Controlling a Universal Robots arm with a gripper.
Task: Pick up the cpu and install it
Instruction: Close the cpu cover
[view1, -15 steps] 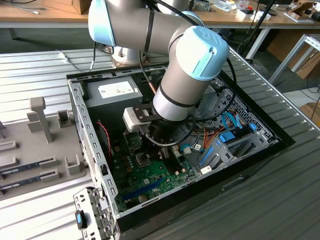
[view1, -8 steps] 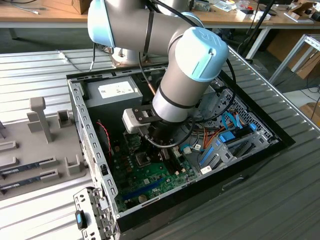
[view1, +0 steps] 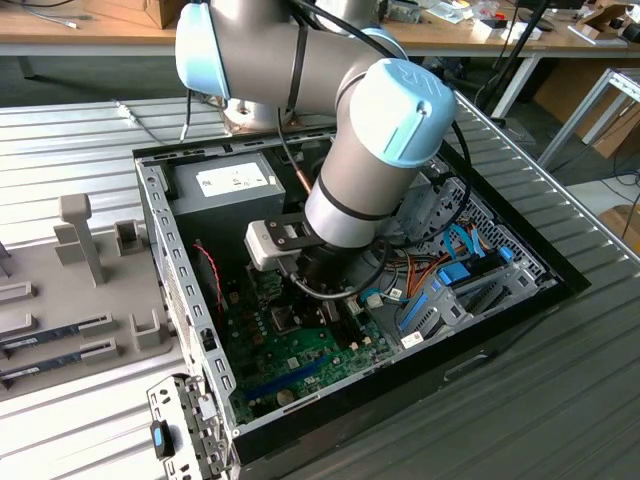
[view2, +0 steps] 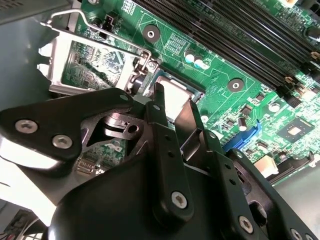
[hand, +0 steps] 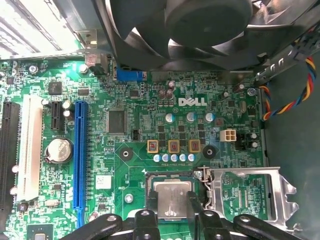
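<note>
Pinching the cpu (hand: 171, 199) by opposite edges, the gripper (view2: 175, 102) holds it flat in the socket (hand: 148, 189) directly beneath itself; hinged load plate (hand: 245, 192) stands open just beside. Judged light, rigid, fragile underneath: grip edges only.

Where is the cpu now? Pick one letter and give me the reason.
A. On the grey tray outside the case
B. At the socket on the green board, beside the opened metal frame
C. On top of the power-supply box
B: in the first wrist view the cpu lies at the socket on the green board, with the metal frame swung open beside it and the gripper right at it.
</note>
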